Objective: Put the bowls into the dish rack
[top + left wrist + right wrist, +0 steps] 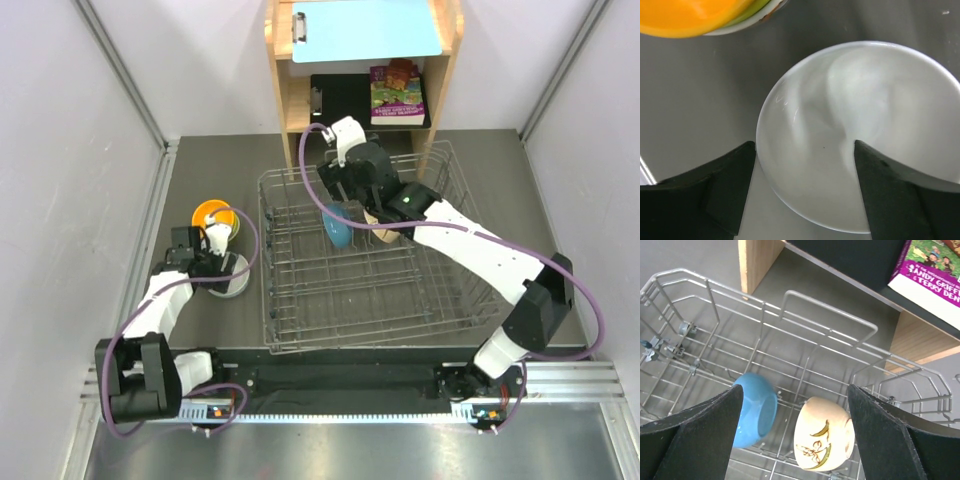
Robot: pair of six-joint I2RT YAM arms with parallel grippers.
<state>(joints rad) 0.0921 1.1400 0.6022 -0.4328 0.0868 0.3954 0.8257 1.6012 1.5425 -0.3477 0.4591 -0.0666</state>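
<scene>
The silver wire dish rack (350, 300) fills the middle of the table. A blue bowl (337, 225) and a beige bowl (385, 232) with a painted pattern stand on edge among its far prongs. My right gripper (358, 212) hangs open and empty just above them; in the right wrist view (795, 390) the blue bowl (752, 410) and beige bowl (822, 440) lie between the spread fingers. My left gripper (222, 262) is open over a white bowl (860, 135) left of the rack, one finger outside its near rim and one over its inside. An orange bowl (214, 218) tops a stack with a lime green bowl (747, 12).
A wooden shelf unit (285, 95) stands behind the rack, with a blue clipboard (365, 28) on top and a book (397, 92) on its shelf. White walls close the left and right sides. The rack's raised wire rim (830, 310) is just beyond my right fingers.
</scene>
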